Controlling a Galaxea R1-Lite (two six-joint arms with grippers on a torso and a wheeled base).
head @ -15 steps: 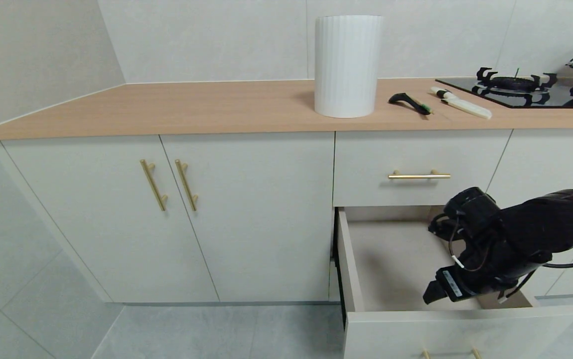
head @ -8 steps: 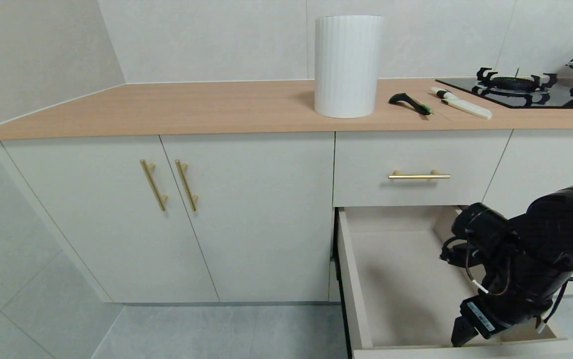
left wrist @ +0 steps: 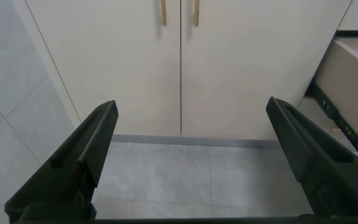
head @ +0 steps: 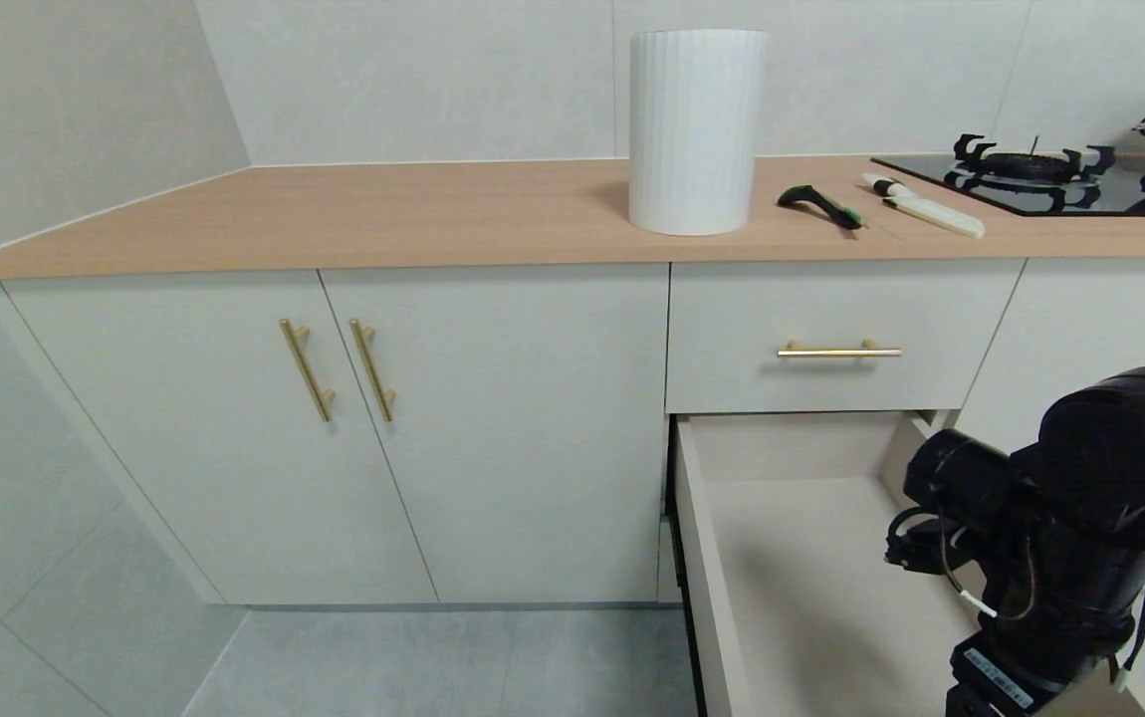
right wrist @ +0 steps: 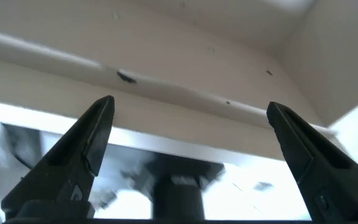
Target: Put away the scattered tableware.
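The drawer (head: 697,538) is open. The left gripper (left wrist: 191,104) and right gripper (right wrist: 189,106) have fingers spread, holding nothing. The right one should rise slowly, clear of the drawer wall.

The left hand (left wrist: 191,107) hangs low with fingers (left wrist: 88,152) spread wide, facing two closed cabinet doors (left wrist: 241,68) with gold handles (left wrist: 195,12) above the grey tiled floor (left wrist: 185,177); a pulled-out drawer (left wrist: 353,68) juts just right of them.

a black utensil with a green tip (head: 819,206) and a white knife (head: 921,206) lie flat, just apart, upper right, on the wooden countertop (head: 383,214).
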